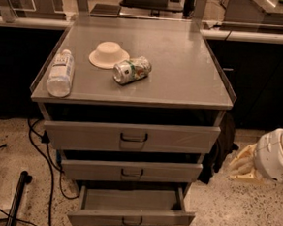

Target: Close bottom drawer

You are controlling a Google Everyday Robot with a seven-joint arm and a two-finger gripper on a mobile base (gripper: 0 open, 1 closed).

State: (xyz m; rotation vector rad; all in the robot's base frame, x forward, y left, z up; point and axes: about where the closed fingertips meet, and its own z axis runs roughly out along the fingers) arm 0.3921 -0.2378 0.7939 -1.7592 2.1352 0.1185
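Observation:
The bottom drawer (130,217) is the lowest of three grey drawers in the metal cabinet (182,84). It stands pulled out well past the two above, and its inside shows empty. Its small dark pull handle (132,222) sits centred on the low front panel. My gripper (244,167), pale cream on a white rounded wrist (277,154), hangs at the right edge of the view. It is to the right of the cabinet, at about the height of the middle drawer, above and right of the bottom drawer and not touching it.
The top drawer (132,136) and middle drawer (131,170) stand slightly out. On the cabinet top lie a plastic bottle (60,73), an upturned white bowl (109,54) and a can (132,70). Cables (46,152) and a black pole (18,194) are on the floor at left. A dark object (219,149) hangs beside the cabinet's right side.

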